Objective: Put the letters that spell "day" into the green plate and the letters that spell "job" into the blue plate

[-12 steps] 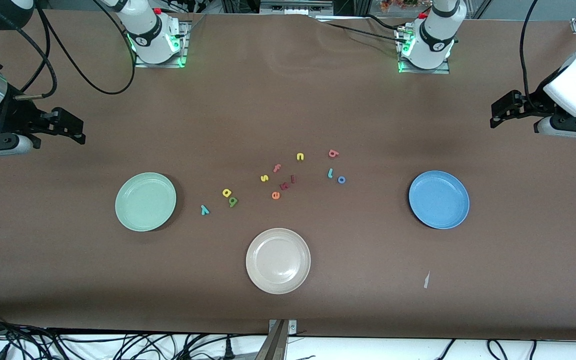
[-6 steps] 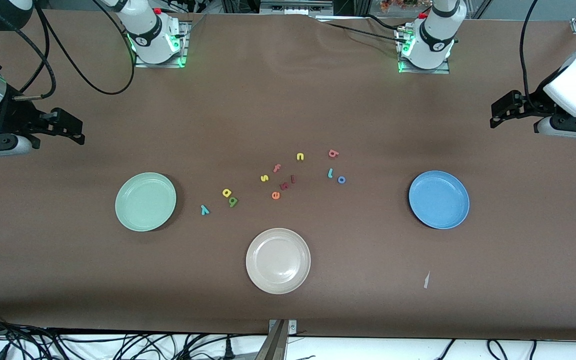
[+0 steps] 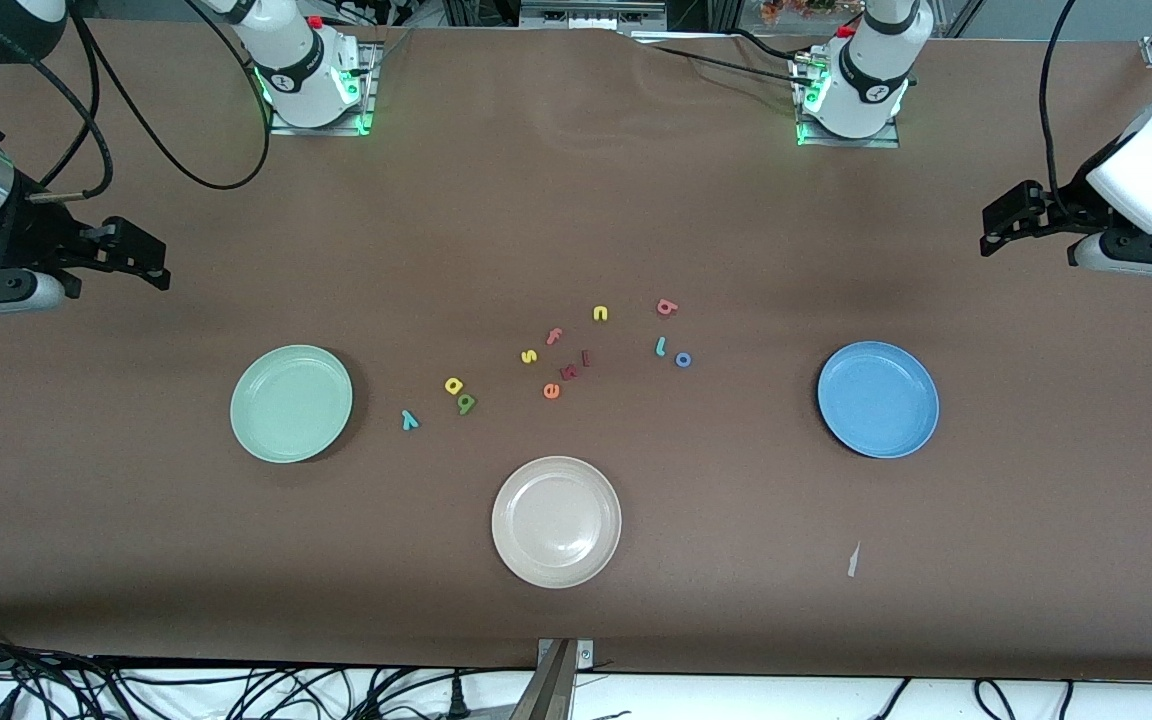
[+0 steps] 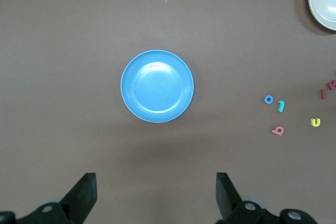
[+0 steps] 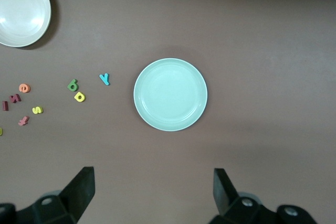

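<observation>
Teal "y" (image 3: 409, 420), beside the green plate (image 3: 291, 403): foam, light, soft, lying flat; pinch across its stem; right gripper (image 5: 152, 195) and left gripper (image 4: 156, 198) spread wide, empty, parked at table ends.

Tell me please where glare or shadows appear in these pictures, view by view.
Front view: soft glare on the beige plate, and a dark shadow band along the table's near edge. Left wrist view: a bright sheen inside the blue plate. Right wrist view: the green plate looks evenly lit.

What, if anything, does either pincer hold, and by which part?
Nothing is held. The left pincer hangs open above the blue plate, the right pincer open above the green plate; all letters lie on the table.
</observation>
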You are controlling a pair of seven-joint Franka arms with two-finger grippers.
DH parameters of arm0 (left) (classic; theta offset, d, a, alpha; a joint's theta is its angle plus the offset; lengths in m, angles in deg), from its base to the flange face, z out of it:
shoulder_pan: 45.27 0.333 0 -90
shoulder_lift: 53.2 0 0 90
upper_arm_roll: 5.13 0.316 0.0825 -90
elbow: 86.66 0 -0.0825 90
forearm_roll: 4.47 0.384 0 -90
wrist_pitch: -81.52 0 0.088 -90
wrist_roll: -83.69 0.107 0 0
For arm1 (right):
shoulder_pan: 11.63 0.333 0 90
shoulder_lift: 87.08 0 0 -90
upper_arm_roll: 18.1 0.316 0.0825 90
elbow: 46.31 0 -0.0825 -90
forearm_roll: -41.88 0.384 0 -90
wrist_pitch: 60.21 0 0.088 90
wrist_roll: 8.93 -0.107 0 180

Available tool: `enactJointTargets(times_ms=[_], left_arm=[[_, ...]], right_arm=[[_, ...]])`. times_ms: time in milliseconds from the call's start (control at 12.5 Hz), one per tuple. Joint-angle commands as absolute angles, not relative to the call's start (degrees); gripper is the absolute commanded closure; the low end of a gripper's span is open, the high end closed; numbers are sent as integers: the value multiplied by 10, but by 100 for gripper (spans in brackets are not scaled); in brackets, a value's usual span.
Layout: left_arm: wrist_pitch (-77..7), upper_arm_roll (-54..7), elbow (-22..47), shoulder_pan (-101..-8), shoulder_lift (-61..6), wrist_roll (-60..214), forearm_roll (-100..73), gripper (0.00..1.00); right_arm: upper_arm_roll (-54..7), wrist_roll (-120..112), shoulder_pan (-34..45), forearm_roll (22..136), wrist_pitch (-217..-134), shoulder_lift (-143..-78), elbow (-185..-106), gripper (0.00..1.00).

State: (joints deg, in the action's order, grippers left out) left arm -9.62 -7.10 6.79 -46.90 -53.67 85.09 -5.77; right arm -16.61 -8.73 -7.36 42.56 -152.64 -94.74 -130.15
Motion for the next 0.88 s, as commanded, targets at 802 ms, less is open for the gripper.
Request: enactJointTargets(times_ms=[802], left_arm=[[-83,-74,52,-464,-531,862,-62,0]], right_arm=[[-161,-90,-70,426,-1524,-948,-1298,0]])
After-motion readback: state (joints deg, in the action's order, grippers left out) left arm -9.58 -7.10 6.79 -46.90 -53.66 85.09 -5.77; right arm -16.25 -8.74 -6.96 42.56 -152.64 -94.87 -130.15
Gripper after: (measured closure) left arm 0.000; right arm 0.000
